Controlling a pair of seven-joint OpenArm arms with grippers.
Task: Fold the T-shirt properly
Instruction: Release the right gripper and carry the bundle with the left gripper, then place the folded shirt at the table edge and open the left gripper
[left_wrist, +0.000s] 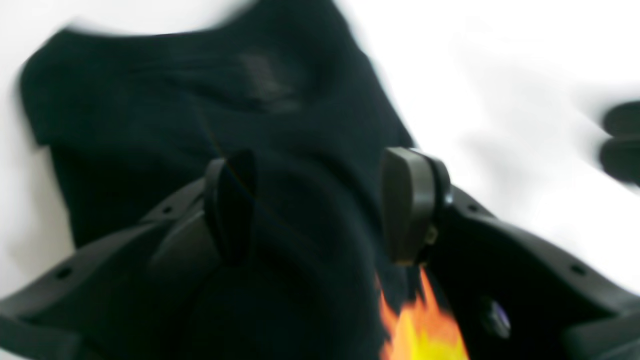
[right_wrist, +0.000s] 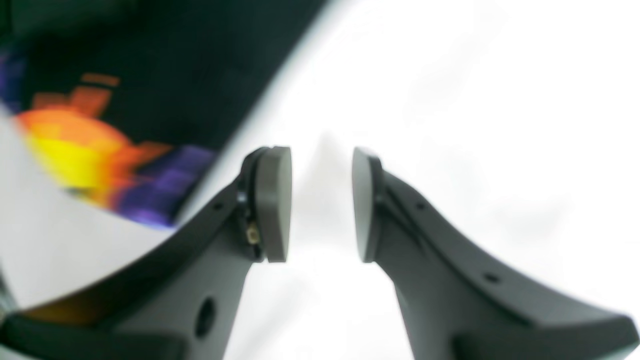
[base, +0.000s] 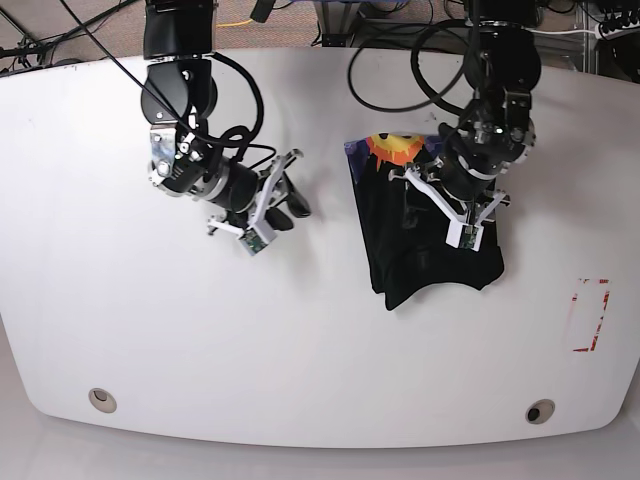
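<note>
Base view, left gripper (base: 432, 192) over T-shirt (base: 430, 255)

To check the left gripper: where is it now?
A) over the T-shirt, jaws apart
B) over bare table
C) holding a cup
A: the left gripper hangs over the black T-shirt with its jaws apart.

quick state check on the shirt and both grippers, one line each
black cloth T-shirt with orange-yellow sun print: folded into a compact bundle, lying on the white table
left gripper: open, jaws apart over the shirt, gripping nothing
right gripper: open, empty, over bare table beside the shirt
</note>
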